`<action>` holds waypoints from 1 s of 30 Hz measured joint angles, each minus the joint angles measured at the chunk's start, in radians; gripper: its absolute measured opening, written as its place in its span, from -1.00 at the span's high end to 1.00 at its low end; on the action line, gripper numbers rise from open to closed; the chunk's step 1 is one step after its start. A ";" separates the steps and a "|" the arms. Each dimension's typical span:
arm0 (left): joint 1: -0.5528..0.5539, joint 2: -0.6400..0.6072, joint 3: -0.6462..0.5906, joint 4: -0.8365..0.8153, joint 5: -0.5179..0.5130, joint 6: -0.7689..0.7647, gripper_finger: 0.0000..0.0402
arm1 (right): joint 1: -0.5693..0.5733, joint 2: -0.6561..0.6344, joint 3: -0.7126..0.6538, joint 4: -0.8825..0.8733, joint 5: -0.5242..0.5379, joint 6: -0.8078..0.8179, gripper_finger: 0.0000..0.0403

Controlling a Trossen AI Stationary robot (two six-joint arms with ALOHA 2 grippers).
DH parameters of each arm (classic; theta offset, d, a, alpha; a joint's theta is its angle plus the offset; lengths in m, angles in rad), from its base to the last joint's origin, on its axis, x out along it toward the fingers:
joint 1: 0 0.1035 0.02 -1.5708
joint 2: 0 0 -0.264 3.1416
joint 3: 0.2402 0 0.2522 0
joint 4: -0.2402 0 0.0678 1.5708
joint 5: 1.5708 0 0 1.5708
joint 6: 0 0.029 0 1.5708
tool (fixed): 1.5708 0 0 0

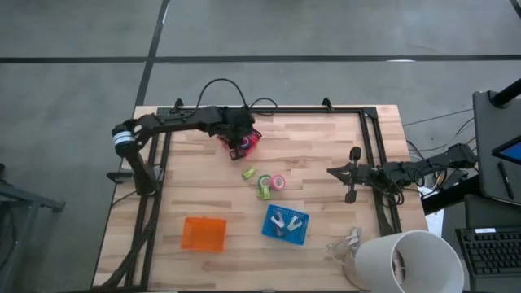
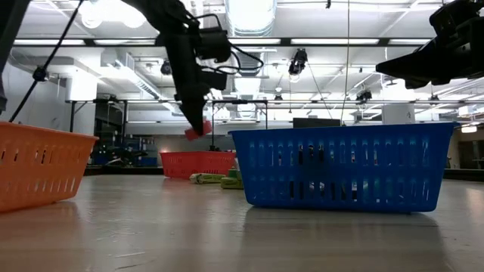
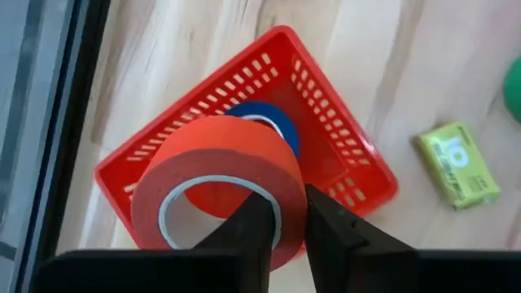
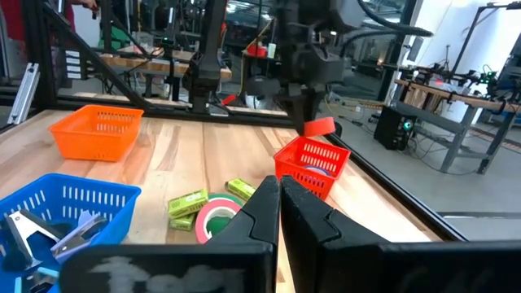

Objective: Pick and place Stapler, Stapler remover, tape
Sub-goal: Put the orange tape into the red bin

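My left gripper [image 1: 242, 140] hangs over the small red basket [image 3: 342, 175] at the table's far middle, shut on a red-orange tape roll [image 3: 216, 175]. A blue roll [image 3: 273, 122] lies inside that basket. On the table's middle lie a green tape roll [image 1: 264, 190] and a pink roll with a pale centre [image 1: 278, 182], flat and side by side. The silvery claw pieces [image 1: 285, 220] sit in the blue basket [image 1: 303, 236]. My right gripper [image 1: 331, 171] waits shut over the table's right side. No stapler shows. My left gripper pinches the red-orange roll's wall [image 3: 286, 213], with one finger [image 3: 248, 232] in the roll's hole and the other finger [image 3: 330, 232] outside. It comes from above, pointing down. The roll hangs lifted clear [image 2: 198, 130], on edge, above the red basket [image 2: 197, 162].
An orange basket [image 1: 203, 233] stands at the near left and the blue basket [image 2: 344, 166] at the near middle. A yellow-green box [image 1: 248, 172] lies by the tape rolls, another [image 4: 244, 189] close by. A white shade [image 1: 403, 260] overhangs the near right corner. A black frame [image 1: 370, 146] rims the table.
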 joint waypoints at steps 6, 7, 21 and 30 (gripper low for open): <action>0.037 0.097 0.050 0.003 0.077 0.002 0.70 | 0.000 0.000 0.000 0.000 0.000 0.000 0.96; 0.041 0.114 0.053 0.001 0.077 0.001 0.68 | 0.000 0.000 0.000 0.000 0.000 0.000 0.96; 0.048 0.209 0.128 -0.016 0.078 0.008 0.61 | 0.000 0.000 0.000 0.000 0.000 0.000 0.96; 0.051 0.209 0.127 -0.041 0.102 0.005 0.60 | 0.000 0.000 0.000 0.000 0.000 0.000 0.96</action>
